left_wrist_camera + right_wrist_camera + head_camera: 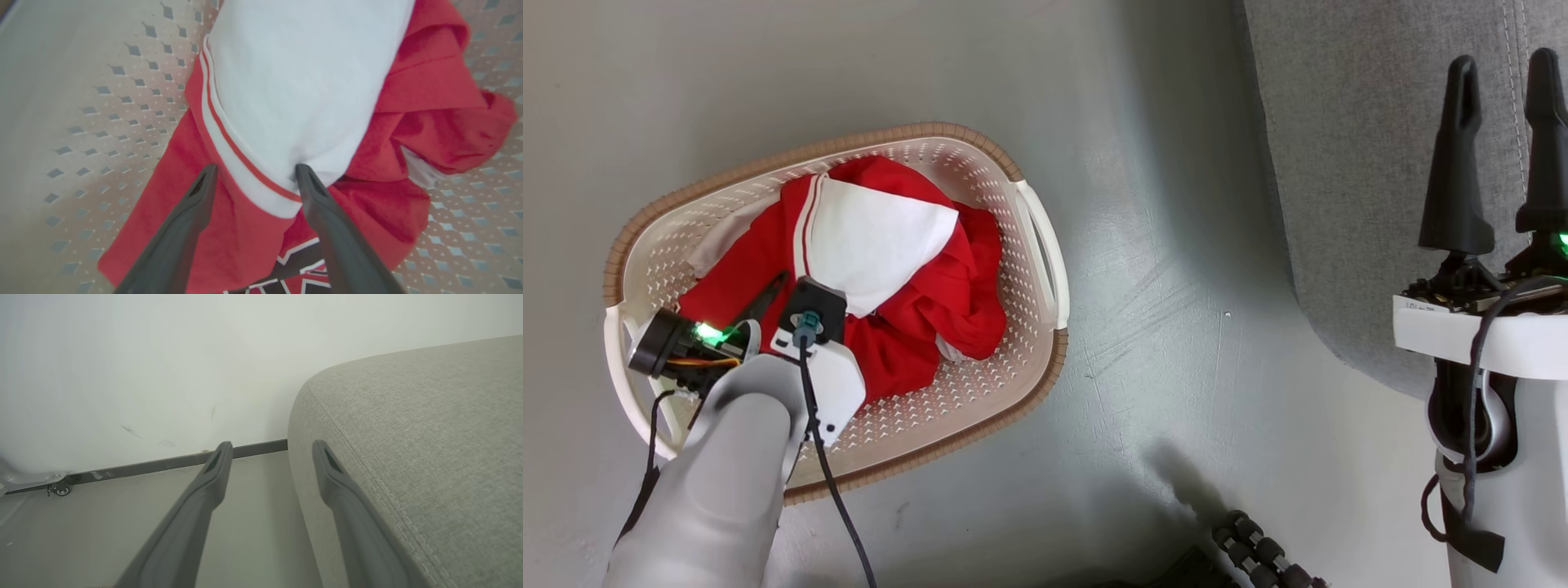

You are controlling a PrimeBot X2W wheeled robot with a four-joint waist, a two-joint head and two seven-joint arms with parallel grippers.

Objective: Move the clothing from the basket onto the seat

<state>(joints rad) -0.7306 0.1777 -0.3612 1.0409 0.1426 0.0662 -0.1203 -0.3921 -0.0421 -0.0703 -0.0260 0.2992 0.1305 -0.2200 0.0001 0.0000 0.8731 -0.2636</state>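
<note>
Head view: the clothing [882, 269] lies heaped in the basket [1031, 269], the left gripper [796, 290] down among it and the right gripper [1504, 59] raised, spread, before the seat [1347, 163]. Left wrist view: 2 fingers [184, 228] stand apart, straddling the white striped hem [253, 183], with lettering [302, 273] below. Right wrist view: spread fingers [196, 506] beside the seat's edge, wall [122, 375] behind.
</note>
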